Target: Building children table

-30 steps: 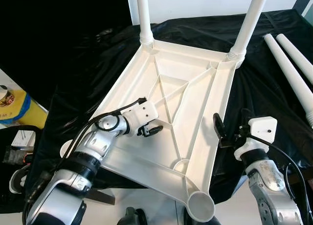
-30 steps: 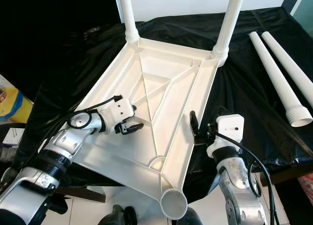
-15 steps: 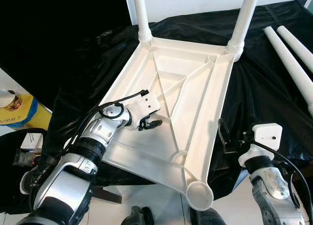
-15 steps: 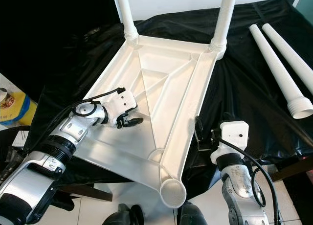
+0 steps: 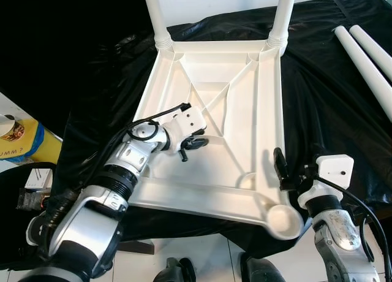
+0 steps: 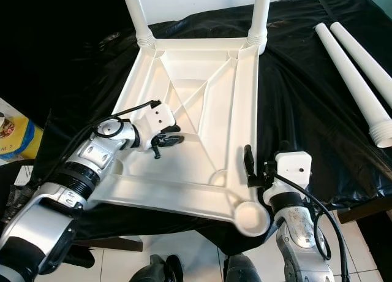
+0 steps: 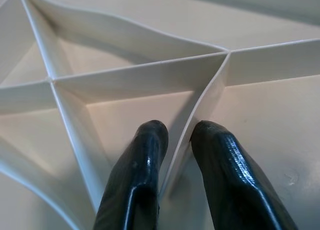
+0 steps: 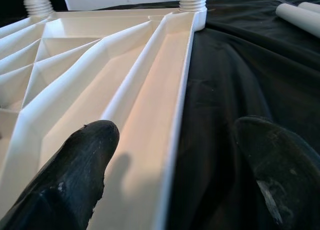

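Left gripper (image 7: 175, 155) pinched on a thin upright rib (image 7: 200, 115) of the upturned white tabletop (image 5: 245, 86), one black finger (image 7: 135, 175) on each face of the rib, right where several ribs meet. From the head views, same gripper (image 5: 193, 145) reaching in over the near-left part of the ribbed underside, silver arm stretched from the lower left.

Right gripper (image 8: 175, 160) spread wide, one finger (image 8: 70, 175) over the tabletop's right edge channel, the other finger over the black cloth (image 8: 225, 80); nothing between them. In the head views, right gripper (image 6: 248, 168) just beside the tabletop's right rim, close to the near-right corner socket (image 6: 250, 216), which stands without a leg.

Tabletop lying upside down on the black cloth, two white legs (image 5: 153, 15) upright in the far corner sockets. Two loose white legs (image 6: 358, 67) lying side by side on the cloth, well to the right.

At the far left edge, a yellow and blue package (image 5: 24, 144) with partial lettering, "UMM" legible, rest cut off. Rib junction under the left gripper clear from the left wrist, small from the head.
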`<state>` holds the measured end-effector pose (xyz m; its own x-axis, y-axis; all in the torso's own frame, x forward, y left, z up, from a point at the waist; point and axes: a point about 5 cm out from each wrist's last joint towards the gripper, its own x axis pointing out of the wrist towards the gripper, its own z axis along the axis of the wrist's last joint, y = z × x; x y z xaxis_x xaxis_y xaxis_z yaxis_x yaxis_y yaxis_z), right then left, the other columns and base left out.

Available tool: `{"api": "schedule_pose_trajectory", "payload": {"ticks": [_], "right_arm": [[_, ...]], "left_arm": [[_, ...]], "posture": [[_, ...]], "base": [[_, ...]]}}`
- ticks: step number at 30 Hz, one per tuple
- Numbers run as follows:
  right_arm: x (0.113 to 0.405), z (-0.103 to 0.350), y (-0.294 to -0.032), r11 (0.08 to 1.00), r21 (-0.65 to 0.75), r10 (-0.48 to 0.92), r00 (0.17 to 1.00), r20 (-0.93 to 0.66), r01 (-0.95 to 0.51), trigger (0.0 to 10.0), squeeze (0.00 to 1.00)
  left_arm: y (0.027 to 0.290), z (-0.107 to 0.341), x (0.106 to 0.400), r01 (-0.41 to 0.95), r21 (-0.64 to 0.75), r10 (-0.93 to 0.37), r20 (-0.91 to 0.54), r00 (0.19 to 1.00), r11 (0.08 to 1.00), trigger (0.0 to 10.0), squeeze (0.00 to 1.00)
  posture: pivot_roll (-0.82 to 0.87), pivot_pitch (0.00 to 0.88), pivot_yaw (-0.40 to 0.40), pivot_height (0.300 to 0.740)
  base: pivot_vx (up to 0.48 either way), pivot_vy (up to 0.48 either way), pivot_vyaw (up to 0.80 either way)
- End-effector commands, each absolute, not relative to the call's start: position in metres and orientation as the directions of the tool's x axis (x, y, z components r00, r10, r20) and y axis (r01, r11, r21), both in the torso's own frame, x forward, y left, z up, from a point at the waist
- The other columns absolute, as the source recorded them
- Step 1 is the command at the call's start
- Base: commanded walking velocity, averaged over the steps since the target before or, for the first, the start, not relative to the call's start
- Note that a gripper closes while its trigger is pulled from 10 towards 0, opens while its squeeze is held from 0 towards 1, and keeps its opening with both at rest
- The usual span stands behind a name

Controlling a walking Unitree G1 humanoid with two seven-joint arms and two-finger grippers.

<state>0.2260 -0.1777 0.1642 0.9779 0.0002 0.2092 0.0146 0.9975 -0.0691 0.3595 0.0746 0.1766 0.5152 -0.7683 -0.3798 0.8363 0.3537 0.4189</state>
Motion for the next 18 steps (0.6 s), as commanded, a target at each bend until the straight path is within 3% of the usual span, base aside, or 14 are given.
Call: {"api": "schedule_pose_trajectory", "payload": {"ticks": [1, 3, 4, 5, 6, 11, 12, 18], "right_arm": [[0.227, 0.158, -0.179, 0.997, -0.063, -0.026, 0.982, 0.186, 0.038, 10.0, 0.0], [0.23, 0.157, -0.181, 0.997, -0.061, -0.043, 0.982, 0.185, 0.055, 10.0, 0.0], [0.231, 0.157, -0.182, 0.996, -0.06, -0.053, 0.981, 0.185, 0.065, 10.0, 0.0], [0.231, 0.157, -0.182, 0.996, -0.06, -0.053, 0.981, 0.185, 0.065, 10.0, 0.0], [0.233, 0.158, -0.183, 0.995, -0.054, -0.07, 0.98, 0.189, 0.081, 10.0, 0.0], [0.242, 0.159, -0.198, 0.979, -0.031, -0.192, 0.962, 0.194, 0.202, 10.0, 0.0], [0.244, 0.158, -0.204, 0.968, -0.03, -0.238, 0.952, 0.195, 0.248, 10.0, 0.0], [0.247, 0.158, -0.221, 0.926, -0.002, -0.368, 0.908, 0.201, 0.376, 10.0, 0.0]], "left_arm": [[0.081, 0.139, 0.35, 0.864, 0.309, -0.729, -0.465, 0.502, 0.398, 10.0, 0.0], [0.081, 0.138, 0.348, 0.863, 0.295, -0.733, -0.457, 0.504, 0.41, 10.0, 0.0], [0.081, 0.138, 0.347, 0.861, 0.284, -0.733, -0.452, 0.508, 0.421, 10.0, 0.41], [0.081, 0.138, 0.347, 0.861, 0.284, -0.733, -0.452, 0.508, 0.421, 10.0, 0.41], [0.083, 0.139, 0.347, 0.854, 0.283, -0.729, -0.444, 0.521, 0.437, 10.0, 1.0], [0.086, 0.151, 0.347, 0.821, 0.308, -0.726, -0.384, 0.57, 0.481, 10.0, 1.0], [0.086, 0.155, 0.347, 0.812, 0.298, -0.733, -0.353, 0.582, 0.501, 10.0, 0.0], [0.08, 0.177, 0.34, 0.791, 0.31, -0.789, -0.168, 0.591, 0.527, 10.0, 0.0]], "posture": [[-0.22, 0.222, 0.13, 0.74], [-0.22, 0.219, 0.128, 0.74], [-0.22, 0.217, 0.127, 0.74], [-0.22, 0.217, 0.127, 0.74], [-0.22, 0.213, 0.125, 0.74], [-0.2, 0.206, 0.115, 0.74], [-0.2, 0.202, 0.111, 0.74], [-0.19, 0.195, 0.1, 0.74]], "base": [[0.0, 0.0, 0.0], [0.0, 0.0, 0.0], [0.0, 0.0, 0.0], [0.0, 0.0, 0.0], [0.0, 0.0, 0.0], [0.0, 0.0, 0.0], [0.0, 0.0, 0.0], [0.0, 0.0, 0.0]]}}
